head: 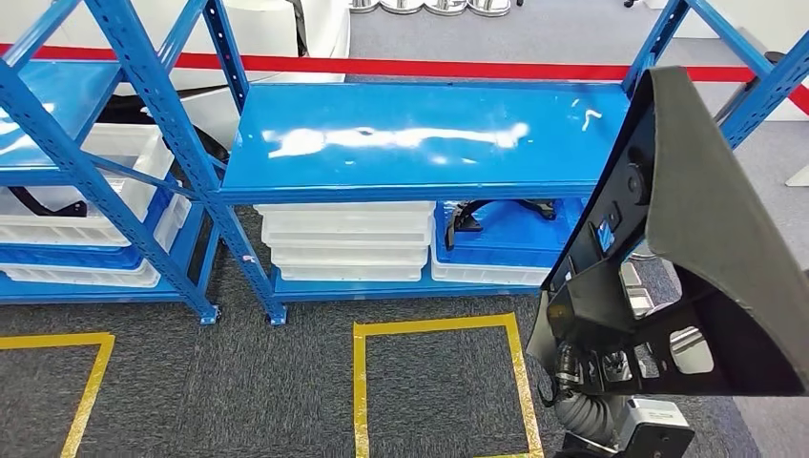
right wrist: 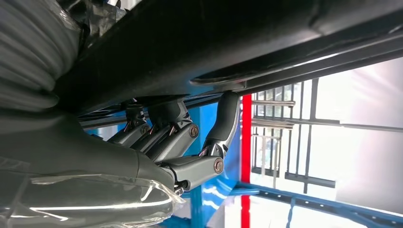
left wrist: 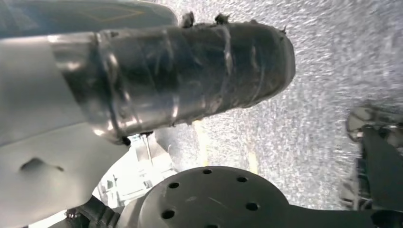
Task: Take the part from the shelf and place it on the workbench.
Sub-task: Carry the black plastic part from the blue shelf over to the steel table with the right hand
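Note:
A large black angular part (head: pixel 706 239) with cut-outs stands up at the right of the head view, in front of the blue rack. My right hand (head: pixel 580 370) grips it from below at its lower left corner. In the right wrist view the dark fingers (right wrist: pixel 225 118) of my right hand (right wrist: pixel 180 142) curl up against the underside of the part (right wrist: pixel 237 38). My left hand (left wrist: pixel 180 76) hangs over grey carpet; its taped thumb sticks out straight and nothing is in it.
A blue rack (head: pixel 420 134) with a bare glossy top board faces me. Its low shelf holds stacked white trays (head: pixel 348 239) and another black part (head: pixel 496 215) in a blue tray. A second rack (head: pixel 105 162) with white bins stands left. Yellow tape squares (head: pixel 439 329) mark the carpet.

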Robot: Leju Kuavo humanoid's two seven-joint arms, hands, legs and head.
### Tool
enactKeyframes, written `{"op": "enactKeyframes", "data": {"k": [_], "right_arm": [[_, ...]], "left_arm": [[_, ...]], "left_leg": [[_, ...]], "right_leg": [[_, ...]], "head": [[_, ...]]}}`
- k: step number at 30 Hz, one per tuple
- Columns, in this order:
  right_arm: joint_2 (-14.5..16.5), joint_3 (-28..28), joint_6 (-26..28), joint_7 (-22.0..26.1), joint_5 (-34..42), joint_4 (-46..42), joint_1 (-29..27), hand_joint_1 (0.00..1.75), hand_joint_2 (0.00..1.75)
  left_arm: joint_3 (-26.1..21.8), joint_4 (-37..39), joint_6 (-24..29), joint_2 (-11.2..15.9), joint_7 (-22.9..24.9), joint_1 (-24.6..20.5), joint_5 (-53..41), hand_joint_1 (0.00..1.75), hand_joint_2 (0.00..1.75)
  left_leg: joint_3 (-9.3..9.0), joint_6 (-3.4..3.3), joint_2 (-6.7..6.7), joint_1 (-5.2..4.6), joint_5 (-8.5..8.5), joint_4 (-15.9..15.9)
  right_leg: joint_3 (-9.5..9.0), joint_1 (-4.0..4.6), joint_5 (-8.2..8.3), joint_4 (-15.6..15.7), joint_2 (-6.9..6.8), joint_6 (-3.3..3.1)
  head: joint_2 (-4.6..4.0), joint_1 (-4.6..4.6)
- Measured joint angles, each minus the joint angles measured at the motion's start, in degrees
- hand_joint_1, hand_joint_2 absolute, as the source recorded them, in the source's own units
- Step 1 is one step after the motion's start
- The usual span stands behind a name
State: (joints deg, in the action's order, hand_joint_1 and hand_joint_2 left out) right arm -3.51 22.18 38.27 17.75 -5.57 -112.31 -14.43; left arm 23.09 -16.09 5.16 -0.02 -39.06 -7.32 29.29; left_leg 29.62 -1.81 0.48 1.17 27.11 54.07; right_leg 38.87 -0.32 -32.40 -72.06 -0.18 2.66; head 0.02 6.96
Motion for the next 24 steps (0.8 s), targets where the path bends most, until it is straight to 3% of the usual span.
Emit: {"op": "enactKeyframes", "data": {"k": [1,3,5,6,7,9,10,13,14,15,16,18,20,21,24], "right_arm": [[-0.1,0.0,0.0,0.0,0.1,0.1,0.0,1.75,1.75],[-0.3,0.0,0.0,-0.1,0.4,0.2,0.1,1.75,1.75],[-0.5,0.0,0.0,-0.1,0.7,0.3,0.4,1.75,1.75],[-0.6,0.0,0.0,-0.2,0.8,0.3,0.6,1.75,1.75],[-0.7,0.0,0.0,-0.2,0.9,0.3,0.8,1.75,1.75],[-0.8,0.1,0.0,-0.2,0.9,0.4,0.8,1.75,1.75],[-0.9,0.1,0.0,-0.3,1.0,0.4,0.9,1.75,1.75],[-1.1,0.2,0.0,-0.3,1.0,0.8,1.2,1.75,1.75],[-1.2,0.3,0.0,-0.4,1.0,0.9,1.3,1.75,1.75],[-1.2,0.3,0.0,-0.4,1.0,1.1,1.4,1.75,1.75],[-1.3,0.4,0.0,-0.5,1.0,1.2,1.5,1.75,1.75],[-1.3,0.7,0.0,-0.5,1.0,1.5,1.8,1.75,1.75],[-1.4,1.0,0.0,-0.6,0.9,1.7,2.0,1.75,1.75],[-1.4,1.1,0.0,-0.6,0.8,1.8,2.2,1.75,1.75],[-1.7,1.3,0.0,-1.0,0.2,2.1,2.7,1.75,1.75]], "left_arm": [[0.0,0.0,0.0,0.0,0.0,0.0,0.0,0.00,0.00],[0.0,0.0,0.0,0.0,0.0,0.0,-0.1,0.00,0.00],[0.0,-0.1,0.1,-0.1,-0.1,-0.2,-0.1,0.00,0.00],[0.0,-0.1,0.1,-0.1,-0.1,-0.3,-0.2,0.00,0.00],[0.0,-0.1,0.2,-0.1,-0.1,-0.4,-0.2,0.00,0.00],[0.0,-0.1,0.3,-0.1,-0.1,-0.4,-0.2,0.00,0.00],[0.0,-0.1,0.3,0.0,-0.1,-0.3,-0.2,0.00,0.00],[0.0,-0.1,0.5,0.4,-0.1,-0.3,-0.2,0.00,0.00],[0.0,-0.1,0.5,0.6,-0.1,-0.3,-0.2,0.00,0.00],[0.0,-0.1,0.5,0.7,-0.1,-0.3,-0.2,0.00,0.00],[0.0,-0.1,0.5,0.9,-0.1,-0.4,-0.2,0.00,0.00],[0.1,-0.1,0.7,1.1,-0.1,-0.5,-0.3,0.00,0.00],[0.1,-0.1,0.9,1.3,-0.2,-0.9,-0.3,0.00,0.00],[0.0,-0.2,1.0,1.5,-0.2,-1.2,-0.3,0.00,0.00],[0.0,-0.2,1.3,1.7,-0.2,-1.5,-0.3,0.00,0.00]], "left_leg": [[1.02,0.13,0.02,0.00,-0.77,0.1],[2.37,0.44,0.04,-0.02,-2.05,0.1],[2.98,0.94,0.05,-0.18,-3.22,0.2],[3.18,1.26,0.06,-0.21,-3.91,0.2],[3.52,1.64,0.07,-0.24,-4.60,0.1],[4.24,2.32,-0.02,-0.15,-4.75,0.3],[4.71,2.55,-0.10,-0.15,-3.47,1.3],[7.45,2.80,-0.25,-0.16,4.48,11.0],[8.20,2.82,-0.25,-0.16,6.06,14.7],[8.25,2.82,-0.25,-0.16,6.06,17.0],[7.47,2.77,-0.26,-0.16,4.88,17.4],[3.14,2.41,-0.30,-0.22,1.84,12.6],[-1.87,1.87,-0.38,-0.42,1.90,5.1],[-3.21,1.60,-0.43,-0.54,2.66,2.6],[-3.05,0.76,-0.69,-0.50,2.62,0.5]], "right_leg": [[-1.31,-0.05,1.39,-0.2,0.00,-0.05],[-6.85,-0.04,4.35,5.9,0.02,-0.56],[-13.81,0.18,3.83,16.0,0.03,-1.35],[-15.88,0.33,3.15,19.4,0.06,-1.71],[-16.71,0.46,2.84,21.4,0.06,-2.04],[-15.73,0.30,3.68,21.7,-0.09,-2.72],[-15.17,0.20,4.22,21.8,-0.21,-3.10],[-12.99,0.32,5.80,21.5,-0.49,-3.94],[-12.08,0.43,6.29,21.2,-0.53,-4.05],[-11.08,0.51,6.73,20.7,-0.54,-4.07],[-10.08,0.57,7.12,20.1,-0.53,-4.03],[-8.15,0.60,7.74,18.8,-0.43,-3.82],[-6.60,0.71,8.16,17.5,-0.41,-3.39],[-6.05,0.72,8.42,17.1,-0.49,-3.08],[-5.11,0.67,9.13,16.8,-0.80,-1.98]], "head": [[0.00,-0.13],[0.00,-0.27],[0.00,-0.32],[0.00,-0.33],[0.00,-0.37],[0.00,-0.33],[0.00,-0.28],[0.00,-0.20],[0.00,-0.22],[0.00,-0.23],[0.00,-0.23],[0.00,-0.20],[0.00,-0.20],[0.00,-0.21],[0.00,-0.06]]}}
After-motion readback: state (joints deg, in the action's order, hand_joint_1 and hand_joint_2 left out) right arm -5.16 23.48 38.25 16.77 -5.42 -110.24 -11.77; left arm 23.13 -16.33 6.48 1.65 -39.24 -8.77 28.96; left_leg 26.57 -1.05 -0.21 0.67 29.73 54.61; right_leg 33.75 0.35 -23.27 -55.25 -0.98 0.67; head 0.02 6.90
